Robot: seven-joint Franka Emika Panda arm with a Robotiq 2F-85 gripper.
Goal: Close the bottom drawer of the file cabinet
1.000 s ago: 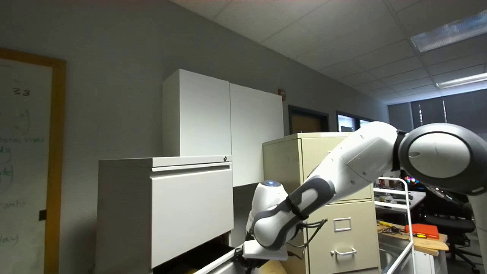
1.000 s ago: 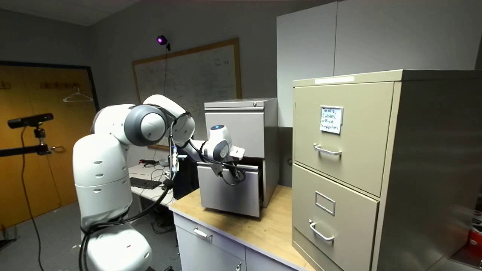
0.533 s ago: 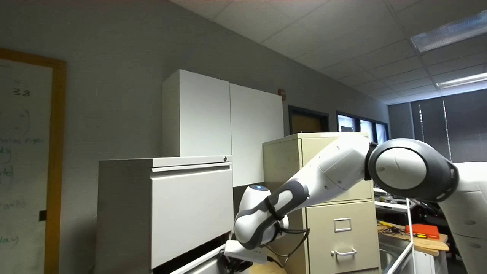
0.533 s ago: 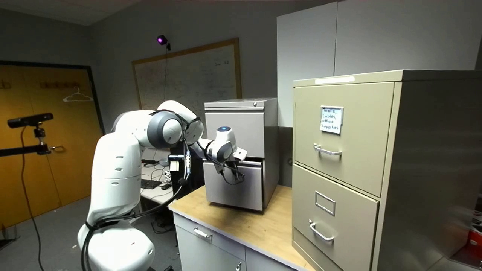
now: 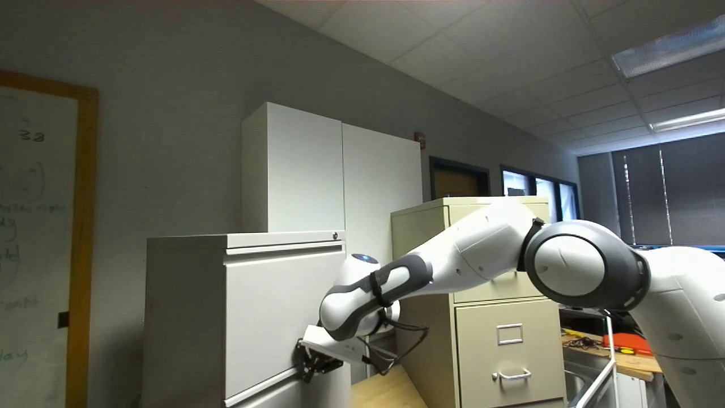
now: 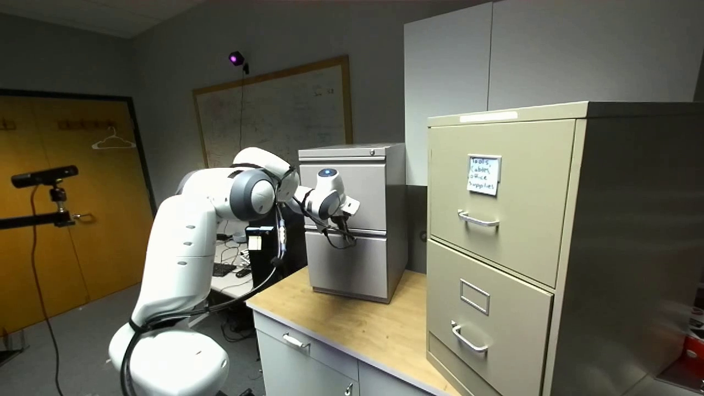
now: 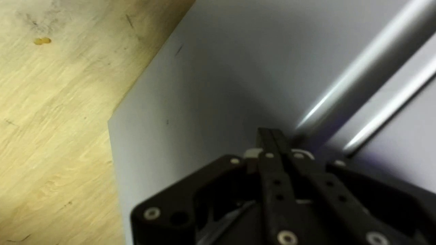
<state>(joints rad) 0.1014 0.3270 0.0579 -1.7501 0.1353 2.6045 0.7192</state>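
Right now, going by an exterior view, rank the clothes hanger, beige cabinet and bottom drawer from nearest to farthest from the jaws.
1. Bottom drawer, right at the jaws.
2. Beige cabinet, toward the picture's right side.
3. Clothes hanger, at the picture's far left, by the wooden door.

Directly ahead of the fingers, the flat front of the bottom drawer blocks the way, with its long slanted rim just beside the tips, though whether they touch cannot be told; above them the upper drawer front carries the barrier on. Below the fingers there is open room down to the wooden countertop, and off to one side a gap runs as far as the beige filing cabinet. Behind them, the robot arm takes up much of the space.
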